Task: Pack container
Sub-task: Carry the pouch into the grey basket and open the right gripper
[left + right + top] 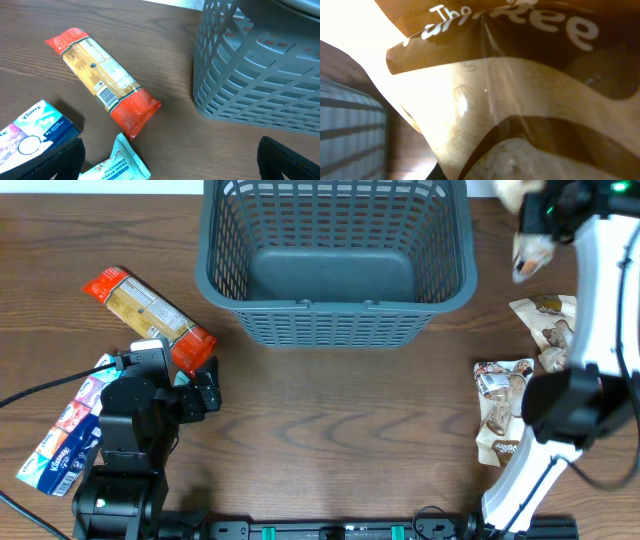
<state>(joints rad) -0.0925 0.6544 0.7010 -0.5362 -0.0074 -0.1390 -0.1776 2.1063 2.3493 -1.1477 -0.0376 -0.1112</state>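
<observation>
From overhead, the container (337,255), a dark slate-grey basket with slotted lattice sides, stands on the wooden table (340,430) at the far edge, about midway across. Near its front left corner lies a long pasta-style pack (150,315), gold in the middle and red at both ends. A blue-and-white Kleenex pack (62,442) lies further forward on the left, partly under the left arm. The left gripper (205,395) is just beside the red end of the long pack, its jaws spread wide and holding nothing. At the far right, the right gripper (533,228) is closed on a brown-and-cream held snack pack (528,252), which hangs beside the container's right wall. Two more snack packs (503,415) of the same kind lie on the table nearer the front.

The left wrist view shows the two dark fingers (50,160) in the bottom corners, far apart. Between them are the long pack with a barcode on its label, the pack reading "Kleenex", and a teal wipes pack (117,167) reading "FLUSHABLE TISSUE WIPES". The container's corner fills the right side.

In the right wrist view, the held snack pack fills nearly the whole picture. Its white lettering is cut off — only "Th" and "ee" can be read. The container's lattice shows at the lower left.
</observation>
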